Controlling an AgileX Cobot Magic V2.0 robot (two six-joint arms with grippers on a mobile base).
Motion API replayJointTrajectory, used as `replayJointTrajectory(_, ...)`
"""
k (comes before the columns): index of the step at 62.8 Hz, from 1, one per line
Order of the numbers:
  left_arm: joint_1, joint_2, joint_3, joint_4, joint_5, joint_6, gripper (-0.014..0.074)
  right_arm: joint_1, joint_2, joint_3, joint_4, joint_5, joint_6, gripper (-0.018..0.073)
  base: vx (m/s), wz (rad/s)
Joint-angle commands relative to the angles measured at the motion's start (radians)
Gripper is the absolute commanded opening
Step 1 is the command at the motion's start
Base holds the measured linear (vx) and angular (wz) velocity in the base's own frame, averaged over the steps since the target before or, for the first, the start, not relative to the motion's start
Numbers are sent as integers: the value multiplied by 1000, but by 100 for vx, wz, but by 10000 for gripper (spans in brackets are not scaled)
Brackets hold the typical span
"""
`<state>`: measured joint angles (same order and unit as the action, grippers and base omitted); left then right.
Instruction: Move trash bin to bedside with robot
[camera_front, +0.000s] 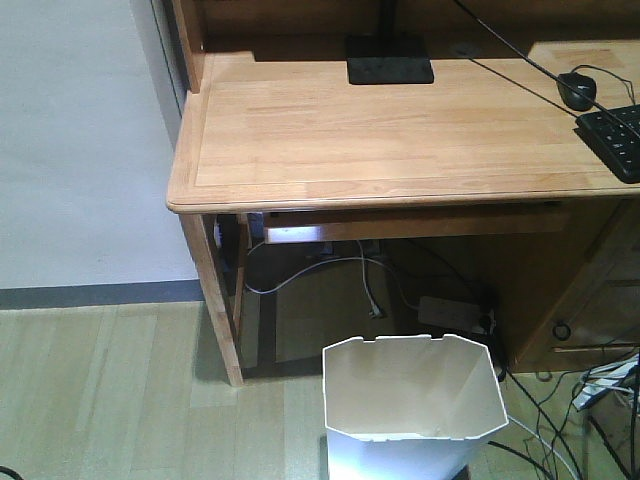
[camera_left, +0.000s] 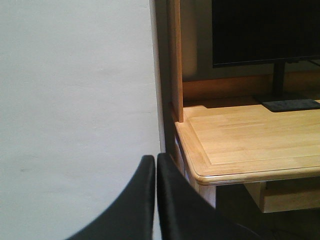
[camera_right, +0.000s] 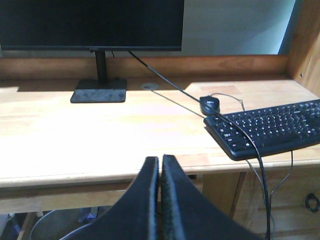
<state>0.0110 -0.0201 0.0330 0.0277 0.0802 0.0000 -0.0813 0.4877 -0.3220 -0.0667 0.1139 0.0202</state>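
Before the desk (camera_front: 380, 130), the trash bin (camera_front: 415, 400) stands clear of both arms' pressed-together fingers (camera_left: 142, 200) (camera_right: 146, 200).

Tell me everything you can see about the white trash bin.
The trash bin is white and plastic-looking, with flat faceted walls and an angular open rim. It stands upright on the wooden floor in front of the desk, seemingly empty; its base is out of frame. Cables lie to its right.

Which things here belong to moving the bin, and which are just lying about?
For the job: trash bin, left hand, right hand, both shut. Bed not in view.
Lying about: desk, monitor, keyboard, mouse.
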Motion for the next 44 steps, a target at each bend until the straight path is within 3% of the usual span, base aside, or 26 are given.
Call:
replayJointTrajectory(1,-6,-8,12,-9,-74,-14,-6,0,10,-35,-6,-73,2,-1,0,0)
replayJointTrajectory(14,-6,-8,12,-9,-74,-14,-6,0,10,-35,-4,-62,2,6,0,0)
replayJointTrajectory(22,-6,-8,12,-9,-74,-14,-6,0,10,-35,-8,-55,-5,67,0,0)
replayJointTrajectory(44,-6,-8,12,-9,-74,-14,-6,0,10,-35,-10,-46,-20,462,0,0)
